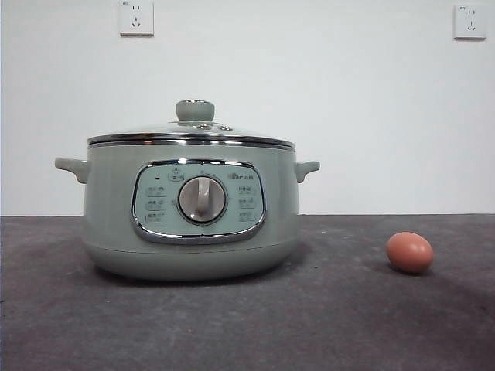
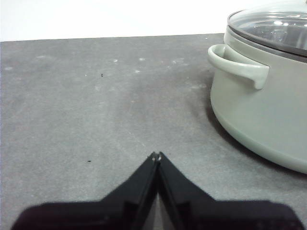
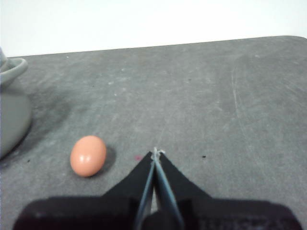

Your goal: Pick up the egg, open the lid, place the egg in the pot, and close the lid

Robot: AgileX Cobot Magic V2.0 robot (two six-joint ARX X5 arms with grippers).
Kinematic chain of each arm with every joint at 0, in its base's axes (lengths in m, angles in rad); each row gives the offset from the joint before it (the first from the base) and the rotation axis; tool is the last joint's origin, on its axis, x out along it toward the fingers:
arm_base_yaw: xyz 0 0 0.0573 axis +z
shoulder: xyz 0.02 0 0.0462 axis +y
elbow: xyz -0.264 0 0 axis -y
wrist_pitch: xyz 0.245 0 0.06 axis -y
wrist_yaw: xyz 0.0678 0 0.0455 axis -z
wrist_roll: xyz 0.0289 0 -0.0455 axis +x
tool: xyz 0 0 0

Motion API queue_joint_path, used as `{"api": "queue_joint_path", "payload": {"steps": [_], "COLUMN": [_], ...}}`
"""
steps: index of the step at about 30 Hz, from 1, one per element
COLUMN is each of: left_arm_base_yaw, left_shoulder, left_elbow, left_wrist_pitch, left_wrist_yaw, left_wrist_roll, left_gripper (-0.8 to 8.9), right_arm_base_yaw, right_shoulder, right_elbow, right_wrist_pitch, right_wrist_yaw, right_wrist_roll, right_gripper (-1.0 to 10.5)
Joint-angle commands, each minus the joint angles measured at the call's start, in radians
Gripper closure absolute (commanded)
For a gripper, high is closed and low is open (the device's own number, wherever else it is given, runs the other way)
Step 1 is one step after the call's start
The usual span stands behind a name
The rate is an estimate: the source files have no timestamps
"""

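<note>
— What takes up the most room here?

— The dark grey table [image 1: 247,325], running back to a white wall [image 1: 348,100] with two sockets. On it stands the pot [image 1: 192,224], pale green, its control panel and dial facing the front camera, a small handle on each side.

— And the lid?

— The lid [image 1: 192,133] sits level on the pot, chrome rim seated on the pot's rim all round, green knob on top.

— Where is the egg?

— The egg [image 1: 410,252] lies on its side on the bare table, well apart from the pot, on the side of the pot's right-hand handle as the front camera sees it.

— The grippers?

— The left gripper [image 2: 156,155] hangs over bare table near the pot's handle, its jaws pressed together at the tips, holding nothing. The right gripper [image 3: 155,152] hovers well back from the egg, not touching it, jaws likewise closed and empty.
</note>
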Motion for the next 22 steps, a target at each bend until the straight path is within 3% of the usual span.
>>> {"api": "queue_joint_path", "payload": {"steps": [1,4,7,14,22], "left_arm_base_yaw": [0.003,0.003,0.003,0.003,0.002], "left_shoulder": [0.000,0.000,0.000,0.019,0.123], "left_elbow": [-0.009,-0.002,0.029,0.188,0.457], "left_wrist_pitch": [0.006,0.005,0.005,-0.027,-0.215], "left_wrist_yaw": [-0.002,0.002,0.049,0.106,0.159], "left_wrist_roll": [-0.042,-0.117,-0.140,-0.188,-0.184], "left_gripper": [8.17,8.18,8.19,8.19,8.20], "right_arm_base_yaw": [0.000,0.000,0.000,0.000,0.000], "right_shoulder": [-0.001,-0.001,0.002,0.071,0.239], "right_elbow": [-0.010,0.001,0.041,0.178,0.471], "right_wrist_pitch": [0.054,0.099,0.089,0.059,-0.151], "right_wrist_yaw": [-0.004,-0.004,-0.003,-0.047,-0.085], "right_wrist_roll": [0.023,0.087,0.128,0.143,0.133], "right_gripper": [9.5,9.6,9.6,9.6,9.6]}}
